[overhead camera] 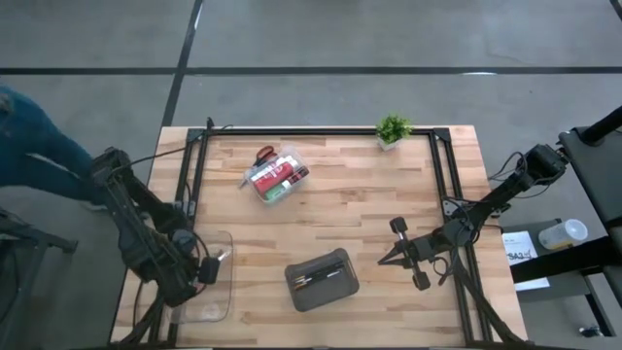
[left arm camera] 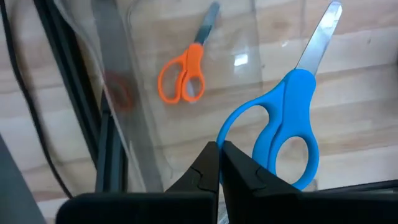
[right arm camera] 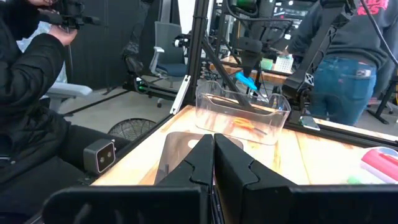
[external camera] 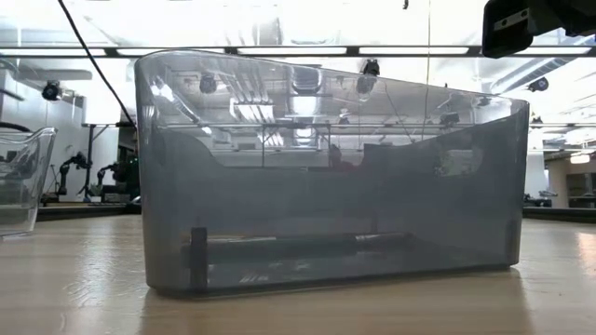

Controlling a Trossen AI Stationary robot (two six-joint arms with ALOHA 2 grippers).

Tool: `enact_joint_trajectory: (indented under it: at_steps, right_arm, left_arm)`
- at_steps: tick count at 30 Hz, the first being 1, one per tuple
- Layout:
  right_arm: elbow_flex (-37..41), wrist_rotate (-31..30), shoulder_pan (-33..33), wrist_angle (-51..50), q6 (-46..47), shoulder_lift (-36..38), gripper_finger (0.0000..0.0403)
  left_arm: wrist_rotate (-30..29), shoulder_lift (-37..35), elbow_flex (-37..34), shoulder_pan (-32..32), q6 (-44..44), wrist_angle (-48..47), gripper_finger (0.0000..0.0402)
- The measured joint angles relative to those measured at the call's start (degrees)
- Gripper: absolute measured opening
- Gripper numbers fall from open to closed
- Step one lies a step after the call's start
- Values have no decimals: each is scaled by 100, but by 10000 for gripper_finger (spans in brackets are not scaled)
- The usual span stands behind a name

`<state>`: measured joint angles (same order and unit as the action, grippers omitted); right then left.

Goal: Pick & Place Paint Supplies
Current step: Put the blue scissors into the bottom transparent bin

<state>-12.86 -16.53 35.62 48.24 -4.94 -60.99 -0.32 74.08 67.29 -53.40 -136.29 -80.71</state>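
While my left gripper (left arm camera: 219,163) hangs over the clear plastic box (overhead camera: 222,292) at the table's near left corner, its fingers are pinched tight on the blue scissors (left arm camera: 283,124) by the handle loop. Orange scissors (left arm camera: 185,74) lie flat on that box's floor. Right gripper (right arm camera: 214,163) waits at mid-right, fingers pressed together, holding nothing. Dark grey case (overhead camera: 322,279) sits near centre, brushes (overhead camera: 321,276) inside. Farther back, a second clear box (overhead camera: 277,175) holds the paint tubes (overhead camera: 273,178), red scissors (overhead camera: 264,155) at its edge.

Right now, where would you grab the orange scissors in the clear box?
Pinch the orange scissors at the narrow neck where loops meet blade, coming straight down from above: they lie flat on the floor of the clear box, and its walls block sideways approaches.
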Motion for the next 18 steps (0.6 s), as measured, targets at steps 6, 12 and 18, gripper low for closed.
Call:
enact_joint_trajectory:
  at_steps: [6, 12, 18]
  right_arm:
    - [0, 0, -2, 1, 1, -2, 8]
    - [0, 0, -2, 0, 1, -1, 8]
    - [0, 0, -2, -1, 1, 0, 8]
  left_arm:
    - [342, 112, -2, -300, -499, 204, 7]
    - [464, 354, -9, -330, -769, 131, 7]
    - [444, 677, -29, -324, -1065, -11, 7]
